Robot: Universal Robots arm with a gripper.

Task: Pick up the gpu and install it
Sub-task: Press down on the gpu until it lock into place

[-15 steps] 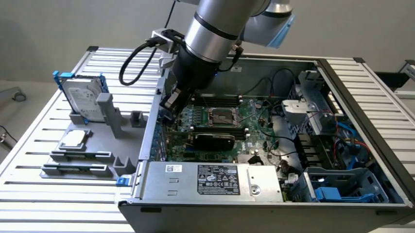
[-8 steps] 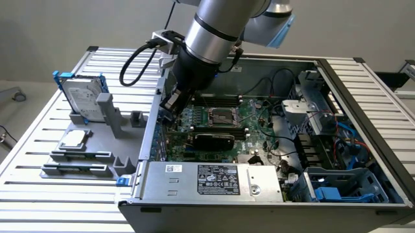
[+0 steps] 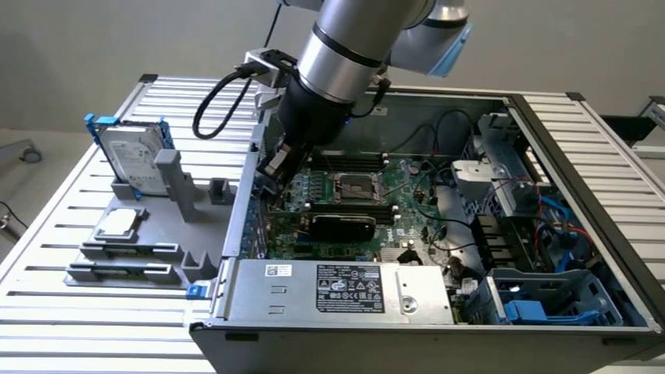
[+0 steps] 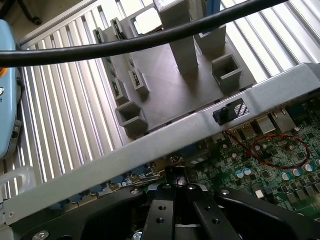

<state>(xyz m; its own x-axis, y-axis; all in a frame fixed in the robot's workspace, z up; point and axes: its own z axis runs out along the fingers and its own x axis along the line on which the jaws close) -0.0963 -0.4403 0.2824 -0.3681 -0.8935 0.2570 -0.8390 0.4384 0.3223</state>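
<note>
The gpu [image 3: 341, 226] shows its black rounded-cornered cooler and sits on the green motherboard [image 3: 406, 199] inside the open computer case, just in front of the processor socket [image 3: 353, 187]. My gripper [image 3: 272, 170] hangs inside the case beside its side wall, toward the exterior view's left of the gpu and apart from it. In the wrist view the gripper [image 4: 176, 174] has its two black fingers [image 4: 192, 210] pressed together with nothing between them. They point down at the motherboard [image 4: 270, 160], right by the grey case wall [image 4: 150, 152].
Outside the case, a grey fixture [image 3: 156, 234] holds a silver hard drive with a blue frame [image 3: 135, 156] and a square processor chip [image 3: 117, 224]. The power supply [image 3: 343, 288] fills the case's front. Cables and drive cages [image 3: 519, 226] crowd the exterior view's right. A black cable [image 4: 125, 45] crosses the wrist view.
</note>
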